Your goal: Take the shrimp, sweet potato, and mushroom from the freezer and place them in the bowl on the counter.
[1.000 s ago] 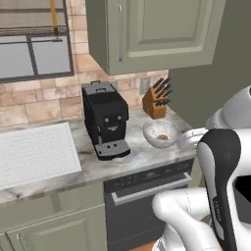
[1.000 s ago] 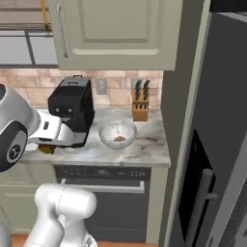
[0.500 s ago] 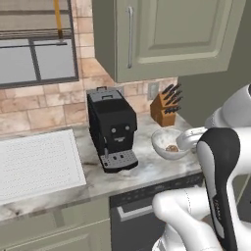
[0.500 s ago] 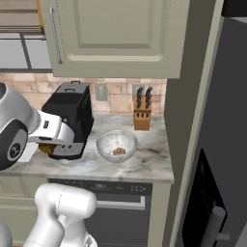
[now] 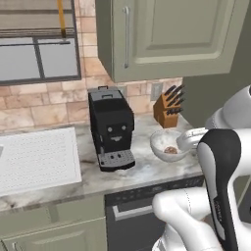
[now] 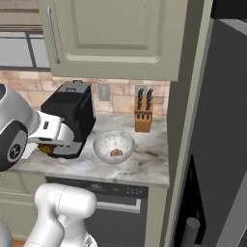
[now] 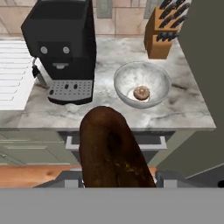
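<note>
Sweet potato point(image 7: 113, 148), a long brown lump, is clamped in the gripper point(image 7: 118, 177), held above the floor in front of the dishwasher point(image 7: 131, 141), short of the counter point(image 7: 183, 107). Bowl point(image 7: 141, 84) sits on the counter between the black coffee machine point(image 7: 63, 48) and the wooden knife block point(image 7: 161, 37), a small round brown mushroom point(image 7: 141, 92) already inside. Freezer point(image 6: 217, 144) stands right of the counter.

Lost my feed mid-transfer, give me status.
Gripper shut on sweet potato. Bowl on counter ahead, one small brown piece inside. Coffee machine stands left of the bowl, apart from it.
</note>
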